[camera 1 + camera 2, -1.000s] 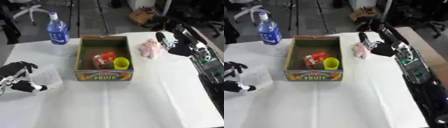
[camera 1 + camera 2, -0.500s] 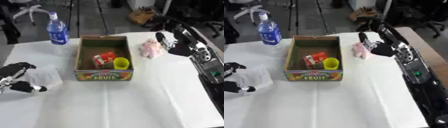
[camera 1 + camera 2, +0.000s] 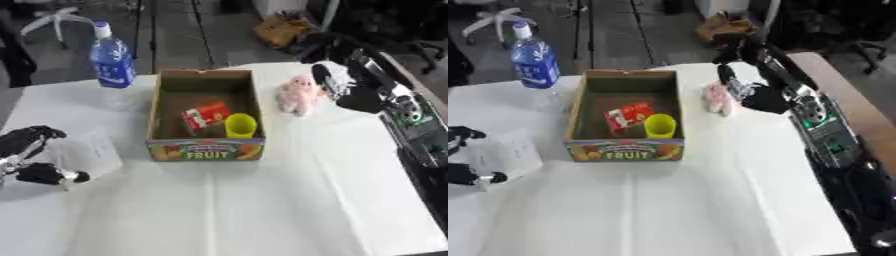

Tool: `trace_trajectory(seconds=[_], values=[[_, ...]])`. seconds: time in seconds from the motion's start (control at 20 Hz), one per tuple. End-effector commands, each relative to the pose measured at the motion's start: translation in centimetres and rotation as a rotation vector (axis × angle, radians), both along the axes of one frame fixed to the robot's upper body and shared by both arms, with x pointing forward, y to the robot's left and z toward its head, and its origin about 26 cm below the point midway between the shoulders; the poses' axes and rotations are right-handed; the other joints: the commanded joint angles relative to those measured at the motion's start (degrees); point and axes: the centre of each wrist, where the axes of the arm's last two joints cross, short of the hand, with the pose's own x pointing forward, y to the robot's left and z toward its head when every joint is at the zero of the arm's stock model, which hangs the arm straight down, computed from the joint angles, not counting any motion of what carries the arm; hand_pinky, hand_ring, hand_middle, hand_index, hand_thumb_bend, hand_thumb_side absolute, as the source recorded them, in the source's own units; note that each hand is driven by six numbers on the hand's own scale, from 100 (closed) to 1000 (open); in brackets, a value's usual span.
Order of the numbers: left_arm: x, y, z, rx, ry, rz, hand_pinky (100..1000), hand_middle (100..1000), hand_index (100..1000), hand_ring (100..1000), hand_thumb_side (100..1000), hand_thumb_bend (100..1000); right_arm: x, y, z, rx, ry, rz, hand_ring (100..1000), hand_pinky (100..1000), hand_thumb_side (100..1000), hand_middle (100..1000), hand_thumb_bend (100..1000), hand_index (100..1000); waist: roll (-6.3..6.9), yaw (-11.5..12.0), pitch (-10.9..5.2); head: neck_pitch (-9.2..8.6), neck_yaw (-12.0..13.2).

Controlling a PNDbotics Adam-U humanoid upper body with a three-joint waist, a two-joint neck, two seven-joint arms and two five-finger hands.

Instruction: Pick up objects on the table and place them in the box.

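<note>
Left eye view: on a white-covered table, an open cardboard box with "FRUIT" printed on its near wall sits left of centre, holding a red carton tilted against a yellow cup at the box's near right. A pink plush toy lies on the cloth just right of the box, apart from its wall. The right hand hovers immediately right of the toy, its dark fingers pointing towards the toy's far side; they are clear of the toy, but how far the hand is open cannot be told from this angle. A blue-labelled water bottle stands upright at the far left of the table, beyond the box's far left corner. A clear, flat plastic packet lies on the cloth at the near left, well apart from the box, and the left hand rests beside it at the left edge with dark fingers spread wide open, holding nothing. Right eye view: the same layout shows the toy close beside the box's right wall, with the right hand held well above the table, clear of the toy, and the black and silver forearm running back along the table's right edge; the left hand shows only partly at the left border.
</note>
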Motion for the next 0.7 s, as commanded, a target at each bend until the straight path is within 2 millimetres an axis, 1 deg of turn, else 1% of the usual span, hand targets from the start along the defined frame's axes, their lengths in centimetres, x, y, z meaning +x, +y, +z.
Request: trace_trajectory(seconds=[0.05,0.7], values=[[0.47,0.18,1.59,-0.016,-0.075,0.009,768,841,914,800,636,1000,0.05,0.07,1.26,-0.016,-0.035,0.01,727,762,488,826,165,926,-0.12,-0.1,-0.58,-0.6,0.1],[0.66,0.24,0.71,-0.077,-0.096,0.01,754,818,906,776,644,992,0.14,0.28,1.42,-0.021,-0.043,0.02,726,762,497,826,155,927,-0.32,-0.8,0.42,-1.18,0.2]])
